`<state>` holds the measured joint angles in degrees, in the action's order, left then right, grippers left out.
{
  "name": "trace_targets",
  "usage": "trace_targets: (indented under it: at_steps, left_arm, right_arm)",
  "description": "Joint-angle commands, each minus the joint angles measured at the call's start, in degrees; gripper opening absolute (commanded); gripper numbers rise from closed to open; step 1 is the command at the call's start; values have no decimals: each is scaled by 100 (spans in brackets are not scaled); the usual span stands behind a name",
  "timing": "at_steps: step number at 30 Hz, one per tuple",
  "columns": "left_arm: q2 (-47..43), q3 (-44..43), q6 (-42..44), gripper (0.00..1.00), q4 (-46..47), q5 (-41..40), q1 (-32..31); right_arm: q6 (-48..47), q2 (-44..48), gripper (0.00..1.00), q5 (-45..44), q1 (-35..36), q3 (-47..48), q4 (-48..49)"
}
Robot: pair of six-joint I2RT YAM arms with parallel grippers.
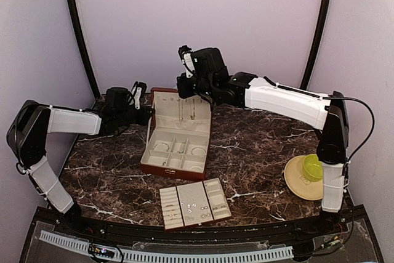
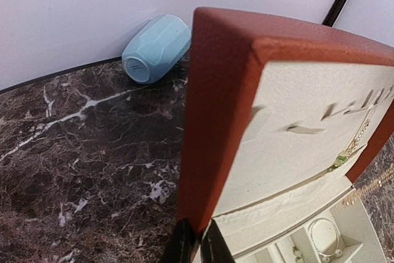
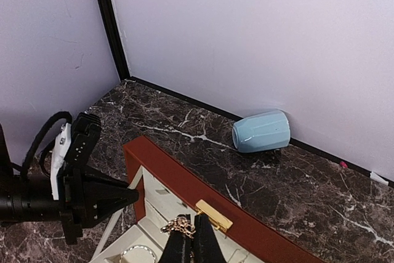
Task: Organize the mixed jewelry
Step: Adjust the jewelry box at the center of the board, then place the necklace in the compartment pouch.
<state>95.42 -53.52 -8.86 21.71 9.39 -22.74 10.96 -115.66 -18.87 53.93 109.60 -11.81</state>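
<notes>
The left hand (image 2: 197,241) pinches the red-brown box's (image 1: 161,167) lid edge. The right hand (image 3: 192,238), fingers together, grips a gold chain (image 3: 177,226) above the lid; more jewelry (image 1: 194,204) lies in the tray (image 1: 209,217) (near tabletop edge).

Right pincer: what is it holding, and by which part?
The right pincer is shut on a gold chain, pinching a bunched bit of its links just above the open box's lid. Which part of the chain, I cannot tell.
</notes>
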Motion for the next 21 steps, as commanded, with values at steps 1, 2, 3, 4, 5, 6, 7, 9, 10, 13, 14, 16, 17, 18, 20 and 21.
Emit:
trace_targets:
  at_steps: [1,2,3,4,5,6,7,9,10,13,14,16,17,18,20,21]
  left_arm:
    - [95,-171,-220,8,214,495,-257]
    - [105,-174,-216,9,242,507,-279]
    - [107,-172,-207,10,253,501,-307]
    - [86,-157,-201,14,269,456,-313]
    - [71,-132,-176,16,279,427,-315]
    - [27,-119,-155,20,294,356,-317]
    - [2,-94,-99,22,296,324,-318]
    - [-81,-84,-11,30,261,227,-319]
    - [-148,-82,11,37,214,150,-319]
    - [-333,69,111,48,290,-48,-323]
    - [-450,177,138,50,334,-58,-333]
    - [-609,322,276,50,493,-16,-361]
    - [-650,354,398,50,575,74,-375]
    - [-707,417,462,50,604,113,-412]
    - [-784,532,729,50,736,215,-493]
    - [-790,569,926,50,869,290,-516]
  right_arm:
    - [-59,-197,0,-42,-32,312,302]
    - [-59,-224,0,-66,-32,344,307]
    - [-55,-247,0,-78,-32,366,311]
    - [-59,-266,0,-81,-32,376,323]
    - [-59,-279,0,-93,-32,383,333]
    - [-51,-288,0,-114,-32,378,346]
    - [-50,-286,0,-154,-32,373,360]
    - [-62,-274,0,-226,-32,327,387]
    - [-75,-261,0,-271,-32,299,402]
    - [-90,-231,0,-394,-32,212,449]
    - [-84,-225,0,-436,-32,190,459]
    - [-60,-204,0,-506,-32,156,483]
    - [-64,-195,0,-518,-32,131,505]
    - [-67,-184,0,-524,-32,112,524]
    - [-67,-185,0,-549,-32,85,539]
    - [-68,-185,0,-560,-29,65,540]
